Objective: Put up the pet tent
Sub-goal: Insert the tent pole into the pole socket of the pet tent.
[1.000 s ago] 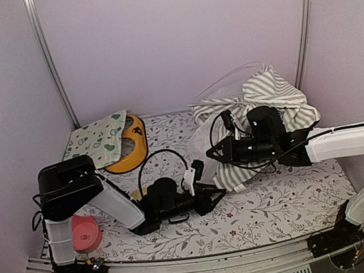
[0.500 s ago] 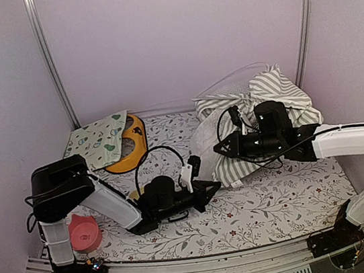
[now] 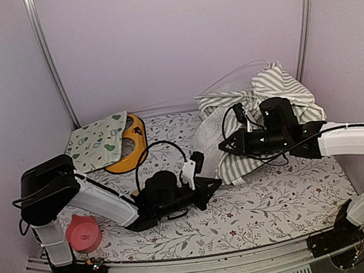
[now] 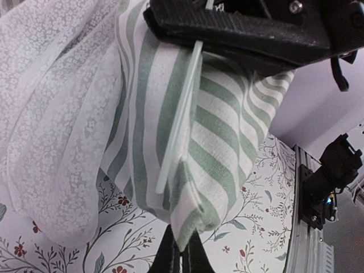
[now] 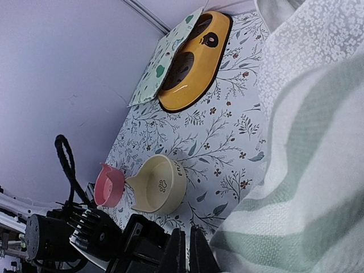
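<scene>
- The tent (image 3: 277,92) is not yet standing. It lies bunched at the far right of the table (image 3: 279,197), heaped toward the right post (image 3: 302,18).
- The right jaws are closed on a fold of striped cloth at the heap's near-left side, apparently with a thin pole (image 4: 181,108) caught in the same pinch. This hold is judged to be there so that the panel below hangs free of the table.
- The left jaws are shut tight on the lowest hanging corner of that striped panel, just above the table. A second anchor is thus given, and the cloth could be drawn taut between the two arms.
- The lace flap (image 4: 57,114) hangs slack to the left of the striped panel and is held by neither arm. It may drag or snag when the cloth is spread.
- Little room is left at the far and right edges, where wall and post stand close behind the heap.
- No object is seen on the near stretch of table in front of the tent. Spreading is judged easiest toward the near middle.
- At the far left a mat (image 3: 98,141) overlaps a yellow dish (image 3: 136,141).
- A pink bowl (image 3: 84,233) sits at the near left with a cream bowl (image 5: 162,185) beside it. Both are well apart from the tent but close to the left arm's sweep.
</scene>
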